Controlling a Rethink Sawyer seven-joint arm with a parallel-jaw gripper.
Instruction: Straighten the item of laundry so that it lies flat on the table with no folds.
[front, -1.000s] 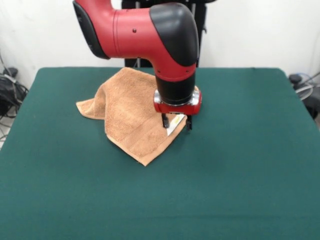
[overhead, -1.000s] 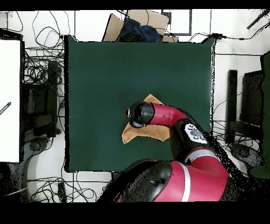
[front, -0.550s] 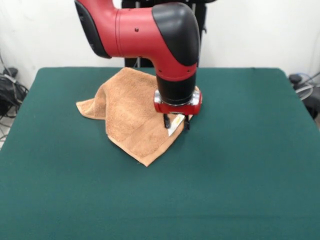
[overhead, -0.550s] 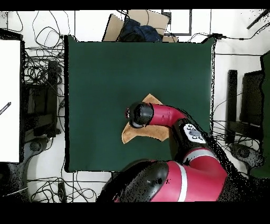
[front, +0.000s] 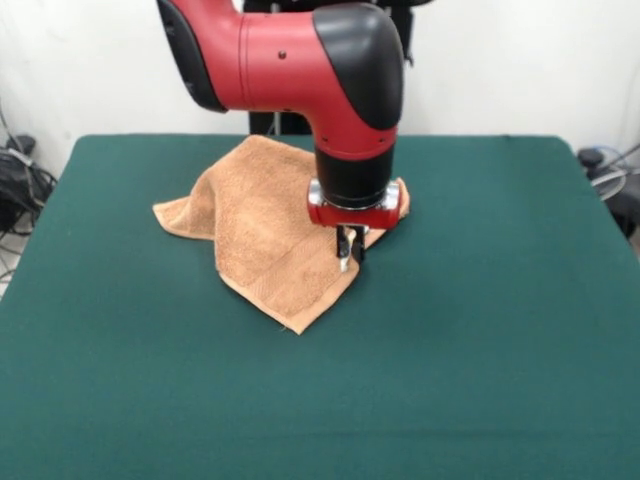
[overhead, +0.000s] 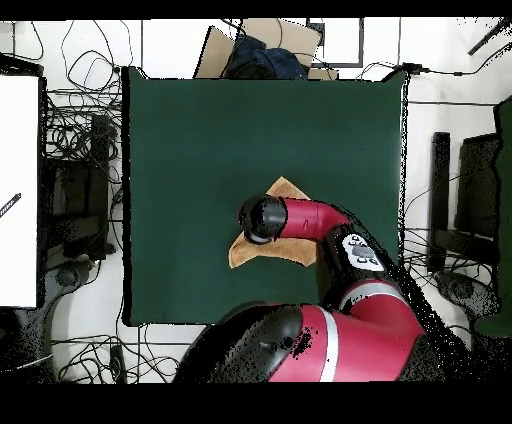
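Since a second ago the fingers (front: 346, 247) have drawn together from a wide stance to a narrow one, and they now pinch the right-hand edge of the towel (front: 265, 225) where its small white label (front: 344, 265) shows between and just below the tips; the towel's near corner has shifted slightly along with them. Above the fingers sits the red wrist ring with its silver band, then the black cylinder of the wrist and the big red and black arm (front: 300, 60), which reaches down over the far right part of the towel and hides it there. The towel itself, orange-tan terry, lies crumpled rather than flat: one flap runs out to a corner on the left, a fold line crosses its middle, a woven band shows near the lower edge, and the near corner points toward the camera as a sharp tip. A small bit of towel peeks out to the right of the wrist ring. In the overhead view the arm (overhead: 300, 217) covers most of the towel (overhead: 245, 255), leaving only one corner showing above it and a strip with two corners below it, and the fingers cannot be seen there. The towel rests on the dark green bench (front: 480, 330), somewhat toward the far side of it and left of its middle in the front view, with bare green cloth all round.
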